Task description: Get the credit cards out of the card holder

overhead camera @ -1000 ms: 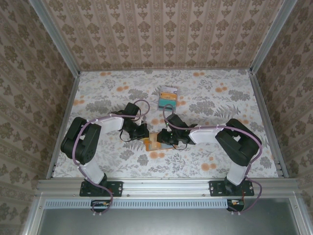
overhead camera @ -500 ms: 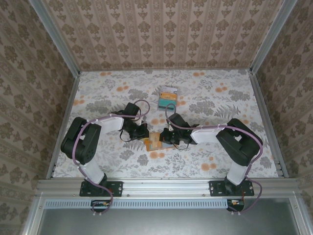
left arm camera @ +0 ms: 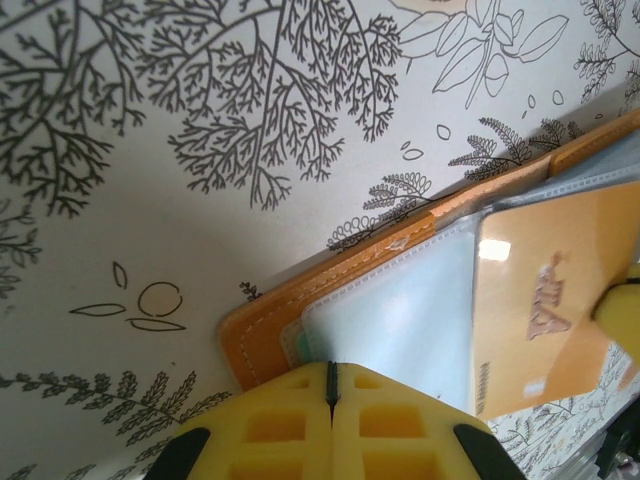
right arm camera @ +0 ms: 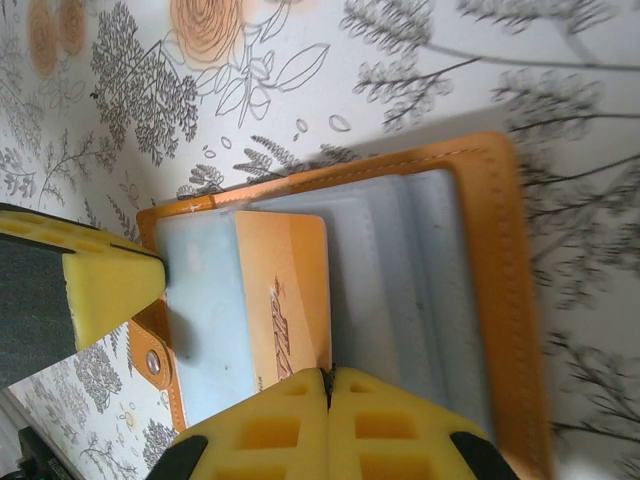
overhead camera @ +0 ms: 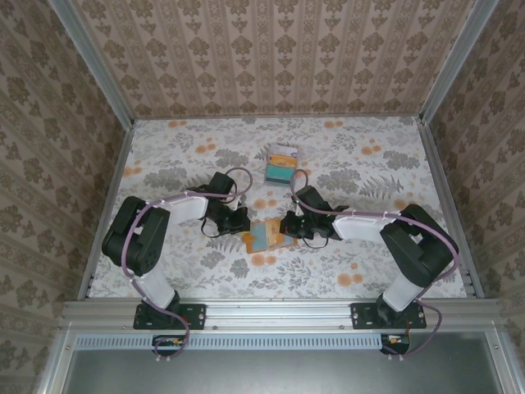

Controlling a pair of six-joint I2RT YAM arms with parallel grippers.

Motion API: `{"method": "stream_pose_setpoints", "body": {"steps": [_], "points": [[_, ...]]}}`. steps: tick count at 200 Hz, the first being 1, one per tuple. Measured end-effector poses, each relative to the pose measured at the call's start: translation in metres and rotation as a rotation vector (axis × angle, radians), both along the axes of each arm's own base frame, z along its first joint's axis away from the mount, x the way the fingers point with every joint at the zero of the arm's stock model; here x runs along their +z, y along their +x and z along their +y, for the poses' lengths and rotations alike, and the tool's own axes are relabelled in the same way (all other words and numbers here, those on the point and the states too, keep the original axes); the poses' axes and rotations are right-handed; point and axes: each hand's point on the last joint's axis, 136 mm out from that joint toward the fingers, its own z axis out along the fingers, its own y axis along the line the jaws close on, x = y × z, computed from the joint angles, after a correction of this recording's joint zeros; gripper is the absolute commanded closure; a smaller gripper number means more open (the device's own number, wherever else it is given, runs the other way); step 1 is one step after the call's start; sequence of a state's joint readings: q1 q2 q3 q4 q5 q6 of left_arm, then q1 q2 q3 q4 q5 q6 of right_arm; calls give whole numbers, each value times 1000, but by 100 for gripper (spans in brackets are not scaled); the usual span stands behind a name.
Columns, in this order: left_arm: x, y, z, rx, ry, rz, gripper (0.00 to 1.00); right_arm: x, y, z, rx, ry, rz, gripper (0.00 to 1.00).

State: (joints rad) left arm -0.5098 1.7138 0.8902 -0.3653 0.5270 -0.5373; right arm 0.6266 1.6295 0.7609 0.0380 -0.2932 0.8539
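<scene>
The orange card holder (overhead camera: 264, 236) lies open on the floral table between both arms, its pale blue-grey panel (left arm camera: 400, 320) facing up. My left gripper (left arm camera: 331, 368) is shut, its yellow tips resting on that panel's near edge by the holder's orange corner (left arm camera: 262, 340). My right gripper (right arm camera: 328, 375) is shut on the edge of an orange credit card (right arm camera: 285, 290) that sticks partway out of a pocket. From the top camera the left gripper (overhead camera: 244, 223) sits at the holder's left end and the right gripper (overhead camera: 289, 226) at its right end.
A small stack of teal, orange and whitish cards (overhead camera: 281, 164) lies further back on the table. The holder's snap tab (right arm camera: 152, 362) pokes out at its lower left. Patterned walls and aluminium rails (overhead camera: 443, 197) enclose the table.
The right arm has shifted rightwards and its jaws have shut. More of the open holder, with its pale panel and orange card, now shows between the grippers. The left arm has stayed put.
</scene>
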Motion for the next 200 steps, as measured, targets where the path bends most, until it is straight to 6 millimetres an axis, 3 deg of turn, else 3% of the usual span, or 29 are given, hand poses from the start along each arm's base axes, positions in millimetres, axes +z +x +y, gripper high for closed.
{"method": "stream_pose_setpoints", "body": {"steps": [58, 84, 121, 149, 172, 200], "points": [[1, -2, 1, 0, 6, 5, 94, 30, 0, -25, 17, -39, -65, 98], [7, -2, 3, 4, 15, 6, 84, 54, 4, -28, 65, -82, -115, 100], [43, 12, -3, 15, -24, -83, 61, 114, 29, -25, 174, -163, -300, 100], [77, 18, -4, 33, -64, -165, 44, 148, 45, -23, 290, -253, -448, 100], [97, 19, 2, 59, -78, -209, 34, 158, 61, -19, 410, -349, -558, 100], [119, 20, 13, 97, -85, -270, 20, 152, 83, -17, 578, -507, -636, 100]]}}
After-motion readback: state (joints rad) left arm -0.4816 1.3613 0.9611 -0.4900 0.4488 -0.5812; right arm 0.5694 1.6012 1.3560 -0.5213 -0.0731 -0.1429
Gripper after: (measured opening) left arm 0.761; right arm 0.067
